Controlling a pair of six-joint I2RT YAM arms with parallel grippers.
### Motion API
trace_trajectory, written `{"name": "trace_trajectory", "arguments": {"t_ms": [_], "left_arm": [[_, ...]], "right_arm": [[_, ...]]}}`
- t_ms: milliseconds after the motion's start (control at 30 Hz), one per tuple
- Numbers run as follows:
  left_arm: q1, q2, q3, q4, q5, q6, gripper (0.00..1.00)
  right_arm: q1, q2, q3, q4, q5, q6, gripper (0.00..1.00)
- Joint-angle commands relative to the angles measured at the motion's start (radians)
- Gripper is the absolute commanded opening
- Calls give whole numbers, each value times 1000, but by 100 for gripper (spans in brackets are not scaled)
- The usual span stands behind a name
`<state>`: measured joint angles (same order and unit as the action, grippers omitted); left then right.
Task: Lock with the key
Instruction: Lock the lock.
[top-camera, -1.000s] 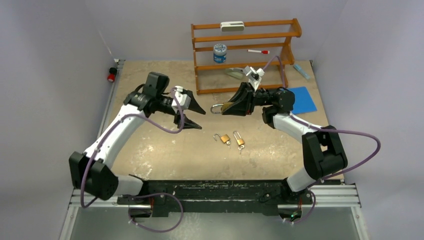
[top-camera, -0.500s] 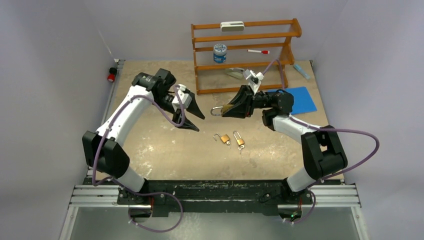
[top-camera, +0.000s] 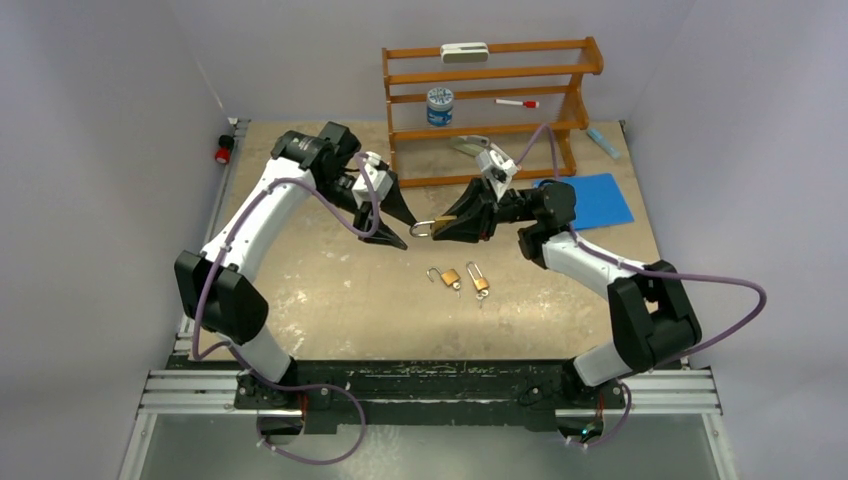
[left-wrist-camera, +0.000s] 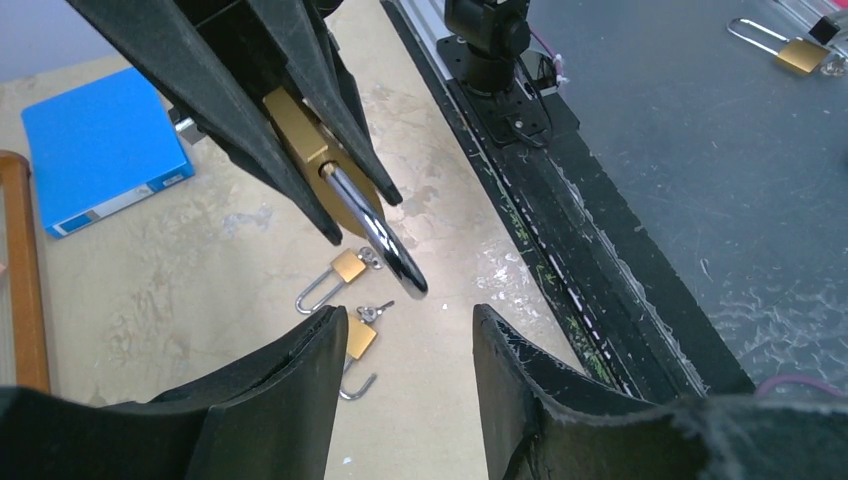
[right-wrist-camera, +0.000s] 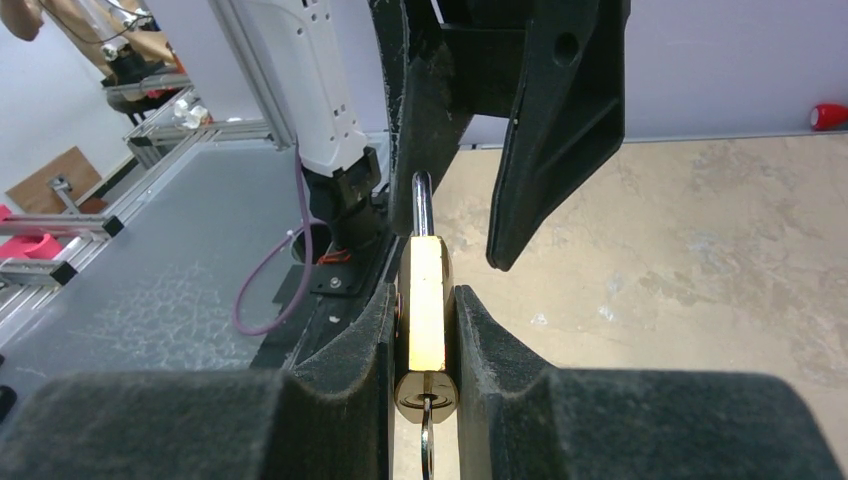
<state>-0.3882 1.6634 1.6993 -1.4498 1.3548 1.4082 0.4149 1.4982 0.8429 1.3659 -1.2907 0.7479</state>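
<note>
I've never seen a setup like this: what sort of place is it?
Probably a robotics lab test cell: two white-and-black robot arms bolted to an aluminium rail, plain grey walls around a worn tabletop, small brass padlocks laid out as props.

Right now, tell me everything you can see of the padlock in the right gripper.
The padlock is a brass-coloured block with a shiny steel shackle and a key sitting in the keyway at its base. The right gripper clamps its flat faces between black fingers, holding it off the table, shackle pointing toward the left gripper. That gripper's open fingers flank the shackle tip. Whether they touch it cannot be told, nor whether the shackle is latched.
</note>
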Motion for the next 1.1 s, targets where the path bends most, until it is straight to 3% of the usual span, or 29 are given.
{"name": "trace_trajectory", "arguments": {"t_ms": [0,367,867,1067], "left_arm": [[-15,-8,49,-20,40,-12,47],[-21,-28,25,-21,40,-3,40],[-21,-24,51,-21,40,-12,43],[-23,-15,59,-21,40,-15,31]], "right_arm": [[11,-20,55,-10,47,-69,0],[15,-2,48,10,47,-65,0],[22,20,41,6,46,-73,0],[25,21,42,-6,46,-83,0]]}}
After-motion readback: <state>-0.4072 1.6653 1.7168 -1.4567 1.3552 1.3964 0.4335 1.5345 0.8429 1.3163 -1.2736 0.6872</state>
